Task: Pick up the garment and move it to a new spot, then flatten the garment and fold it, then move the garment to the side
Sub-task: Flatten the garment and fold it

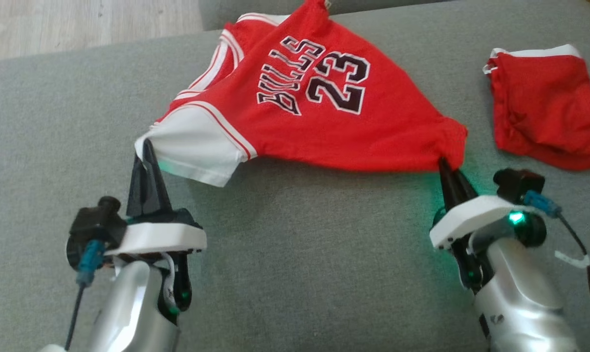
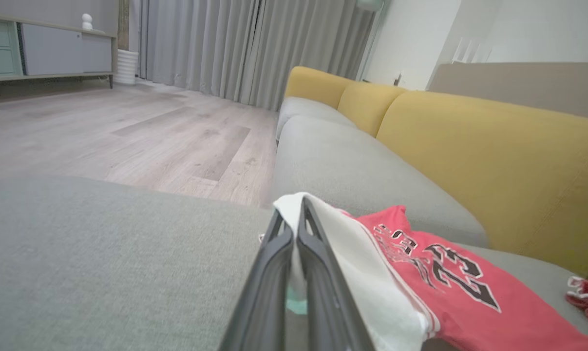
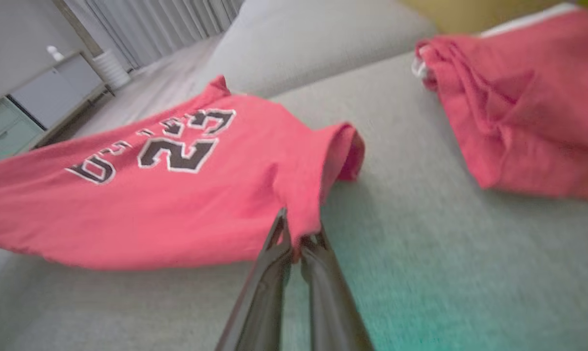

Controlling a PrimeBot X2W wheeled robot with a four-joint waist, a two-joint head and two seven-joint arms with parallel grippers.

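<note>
Left tool (image 1: 147,149) (image 2: 294,210): long dark fingers pressed flat together, pinching the white corner of the jersey (image 1: 314,112) (image 2: 449,287) at its near left. The cloth wraps over the fingertips.

Right tool (image 1: 444,166) (image 3: 294,239): fingers likewise clamped, nipping a bunched red corner of the same jersey at its near right. A green light glows on the wrist behind it.

Jersey: red, white trim, black "BULLS 23" lettering face up, reading sideways from the head view. Its near edge is drawn between the two tools and stands a little off the cushion, with shadow beneath. The far end runs up to the far edge of the grey sofa seat (image 1: 295,254).

Right of the jersey and apart from it, a second red garment (image 1: 544,112) (image 3: 527,117) with a white band lies crumpled on the seat.

Beyond: yellow back cushions (image 2: 469,146) on the right, pale wooden floor (image 2: 128,131) far left, grey curtains (image 2: 250,44) at the back.
</note>
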